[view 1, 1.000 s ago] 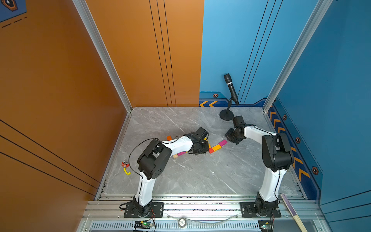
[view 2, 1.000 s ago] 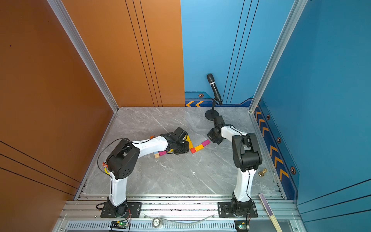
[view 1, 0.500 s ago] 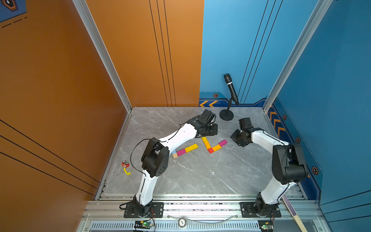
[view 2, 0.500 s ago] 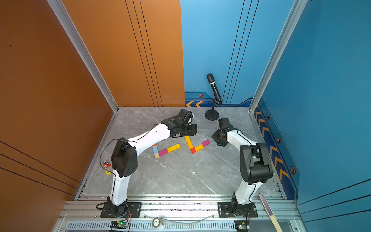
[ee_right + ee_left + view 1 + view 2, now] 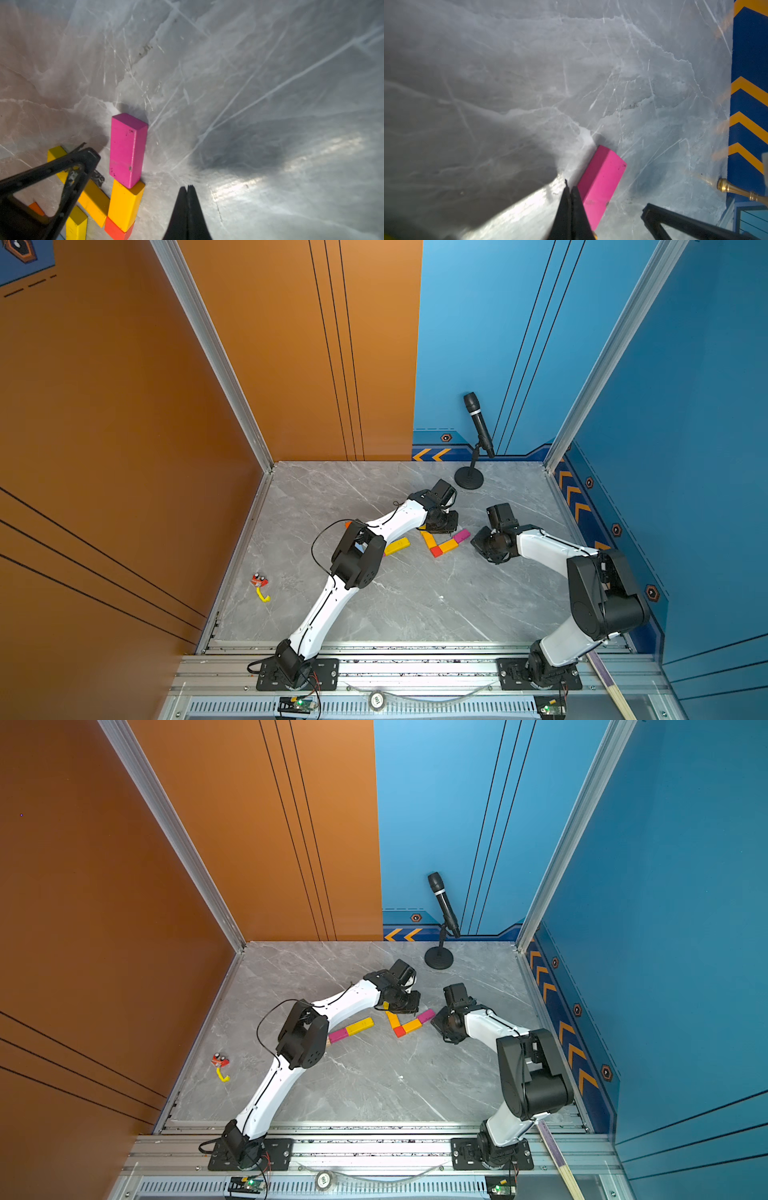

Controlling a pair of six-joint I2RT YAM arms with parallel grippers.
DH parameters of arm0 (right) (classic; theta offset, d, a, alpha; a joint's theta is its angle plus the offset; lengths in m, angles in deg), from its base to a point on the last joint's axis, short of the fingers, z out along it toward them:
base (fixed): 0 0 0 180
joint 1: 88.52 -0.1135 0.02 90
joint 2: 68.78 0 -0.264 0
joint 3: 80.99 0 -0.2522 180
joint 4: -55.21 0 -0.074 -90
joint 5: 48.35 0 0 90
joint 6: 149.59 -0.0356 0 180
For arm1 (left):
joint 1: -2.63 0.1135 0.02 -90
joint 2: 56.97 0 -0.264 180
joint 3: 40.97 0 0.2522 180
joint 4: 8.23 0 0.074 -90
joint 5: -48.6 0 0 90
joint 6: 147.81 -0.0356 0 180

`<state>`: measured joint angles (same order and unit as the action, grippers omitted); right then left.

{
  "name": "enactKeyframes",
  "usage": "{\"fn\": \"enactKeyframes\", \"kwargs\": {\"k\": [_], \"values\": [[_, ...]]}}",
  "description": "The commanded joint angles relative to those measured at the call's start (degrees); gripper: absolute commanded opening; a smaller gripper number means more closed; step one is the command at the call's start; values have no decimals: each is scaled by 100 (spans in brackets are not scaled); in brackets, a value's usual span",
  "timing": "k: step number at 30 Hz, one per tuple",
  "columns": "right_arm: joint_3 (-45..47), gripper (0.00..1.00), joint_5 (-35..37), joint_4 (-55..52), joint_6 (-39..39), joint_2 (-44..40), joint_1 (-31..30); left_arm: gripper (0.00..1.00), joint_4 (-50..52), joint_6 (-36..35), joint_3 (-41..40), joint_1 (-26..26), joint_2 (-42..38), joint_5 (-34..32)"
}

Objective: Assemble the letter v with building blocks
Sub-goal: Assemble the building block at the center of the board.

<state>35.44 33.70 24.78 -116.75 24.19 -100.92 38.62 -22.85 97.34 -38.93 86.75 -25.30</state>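
The building blocks form a V on the marble floor: a pink block (image 5: 461, 536), an amber block (image 5: 449, 546) and a red cube (image 5: 436, 552) make one stroke, and an amber bar (image 5: 427, 539) makes the other. My left gripper (image 5: 450, 526) is shut and empty, its tip down beside the pink block (image 5: 602, 182). My right gripper (image 5: 188, 187) is also shut and empty, low over the floor just off the pink block (image 5: 127, 149). A loose pink block (image 5: 338, 1036) and yellow block (image 5: 360, 1026) lie in a row by the left arm.
A microphone on a round stand (image 5: 468, 479) is at the back of the floor. A small red and yellow object (image 5: 259, 585) lies near the left wall. A brass knob (image 5: 733, 190) sits by the right wall. An orange block (image 5: 348, 524) peeks from behind the left arm.
The left gripper rose from the blocks toward the back, then came down beside the V's far end. The right gripper eased toward the front and now sits by the pink end. Both stayed shut.
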Motion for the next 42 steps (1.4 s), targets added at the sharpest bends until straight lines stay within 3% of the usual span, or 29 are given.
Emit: {"fn": "enactKeyframes", "kwargs": {"k": [1, 20, 42], "values": [[138, 0, -48, 154, -181, -108, -12, 0, 89, 71, 313, 43, 157, 166], [216, 0, -47, 139, -172, -132, 62, 0, 58, 165, 781, 12, 769, 433], [238, 0, -53, 193, -190, -44, 75, 0, 58, 208, 303, -63, 502, 445]]}}
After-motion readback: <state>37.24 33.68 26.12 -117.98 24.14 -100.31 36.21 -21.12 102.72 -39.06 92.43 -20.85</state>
